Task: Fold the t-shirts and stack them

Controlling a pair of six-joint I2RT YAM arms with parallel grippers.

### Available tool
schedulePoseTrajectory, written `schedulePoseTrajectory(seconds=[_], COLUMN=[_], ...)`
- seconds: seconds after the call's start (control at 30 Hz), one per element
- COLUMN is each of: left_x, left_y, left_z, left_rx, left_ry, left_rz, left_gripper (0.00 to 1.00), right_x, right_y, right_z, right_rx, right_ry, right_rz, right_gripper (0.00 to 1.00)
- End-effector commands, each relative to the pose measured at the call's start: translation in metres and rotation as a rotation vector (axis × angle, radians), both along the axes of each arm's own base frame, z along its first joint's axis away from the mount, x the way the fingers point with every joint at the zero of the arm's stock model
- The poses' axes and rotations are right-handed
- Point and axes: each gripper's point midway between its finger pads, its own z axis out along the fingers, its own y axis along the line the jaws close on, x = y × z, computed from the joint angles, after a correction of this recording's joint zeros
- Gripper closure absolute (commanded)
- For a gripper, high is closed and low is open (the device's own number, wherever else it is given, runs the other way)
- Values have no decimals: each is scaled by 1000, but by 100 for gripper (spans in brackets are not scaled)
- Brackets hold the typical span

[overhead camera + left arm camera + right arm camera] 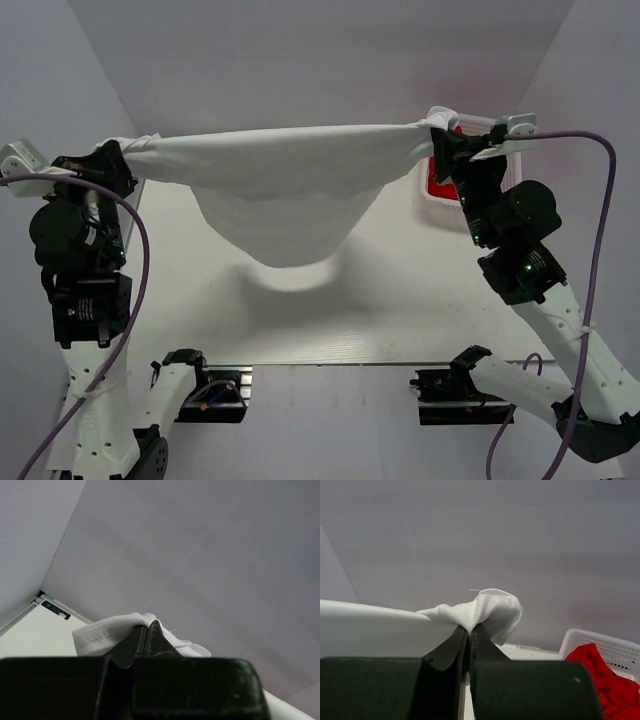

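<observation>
left gripper [146, 627]: jaws pressed together, pinching one bunched corner of white shirt [285, 190]; held high over table [400, 310] left edge.
right gripper [469, 627]: jaws closed tight on the opposite bunched corner; held high over table far right.
white shirt: strung taut between both grippers, top edge a near-straight band; body sagging in a rounded pouch over mid-table, off the surface, shadow cast beneath.
red shirt [592, 675]: crumpled in basket [615, 647] at table far-right corner, partly hidden in the top view.
edges: walls [300, 60] rising at table left, right and far sides, close behind both pinches.
open room: visible gap between pouch and table.
materials: white shirt soft, wrinkled, fine knit showing at left pinch; basket white plastic lattice; table smooth, pale; fingers dark, rigid, wedge-shaped.
</observation>
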Motion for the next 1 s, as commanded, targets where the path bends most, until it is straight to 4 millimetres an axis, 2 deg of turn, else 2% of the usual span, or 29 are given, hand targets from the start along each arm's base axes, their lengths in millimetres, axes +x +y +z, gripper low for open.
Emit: schedulePoseTrajectory(seconds=[0.0,0.03,0.07,0.1,0.13,0.17,0.2,0.23,0.27,0.3,0.33,0.37,0.4,0.43,0.47,0.5,0.53,0.63,0.67,0.7,0.73,0.77,0.8,0.83,0.87,0.9,0.93,0.97], left_x=[28,36,46,66,78,101,99,124,136,141,166,170,177,184,194,198,197,202,201,199,191,186,181,178,160,153,149,138], left_y=[1,-3,-4,-9,-11,-13,-14,-15,-14,-13,-12,-12,-11,-10,-8,-5,-3,2,4,4,6,8,7,11,11,10,9,7], left_z=[-21,-22,-27,-33,-38,-45,-33,-49,-50,-35,-50,-27,-29,-27,-16,-17,-4,-12,-23,-30,-44,-53,-62,-110,-98,-113,-164,-169], left_rx=[0,4,5,7,8,21,34,30,41,53,57,61,70,79,79,88,99,94,92,91,90,89,89,84,59,45,22,-29], left_ry=[97,110,126,163,185,226,195,248,262,249,304,264,289,298,283,299,277,304,324,332,335,336,336,416,345,355,440,412], left_rz=[-2,-23,-32,-59,-75,-98,-105,-115,-114,-113,-114,-112,-112,-111,-100,-87,-74,-49,-38,-38,-23,-14,-14,3,14,13,9,8], left_gripper=[100,100,100,100,100,100,100,100,100,100,100,100,100,100,100,100,100,100,100,100,100,100,100,100,100,100,100,100], right_x=[6,18,22,30,36,61,71,98,107,126,134,148,162,168,175,180,184,183,181,179,176,174,162,164,162,153,150,146], right_y=[-4,3,5,3,3,4,5,15,13,22,15,17,16,18,20,23,23,22,17,19,18,15,12,13,15,12,13,15], right_z=[9,1,4,2,0,-7,-10,-13,-16,-32,-13,-7,1,4,22,23,29,32,18,19,3,1,-11,-39,-52,-107,-119,-135], right_rx=[-1,-29,-28,-42,-52,-73,-77,-111,-115,-146,-119,-107,-77,-76,-50,-52,-40,-24,-29,-21,-37,-32,-44,-54,-60,-104,-67,-29], right_ry=[-32,-9,-10,2,12,45,58,77,94,127,108,109,99,95,65,70,59,49,74,51,69,55,63,76,86,170,188,229], right_rz=[-37,-45,-49,-81,-106,-179,-198,-227,-260,-269,-291,-303,-308,-295,-290,-262,-251,-217,-217,-200,-185,-181,-168,-165,-152,-143,-128,-117], right_gripper=[100,100,100,100,100,100,100,100,100,100,100,100,100,100,100,100,100,100,100,100,100,100,100,100,100,100,100,100])
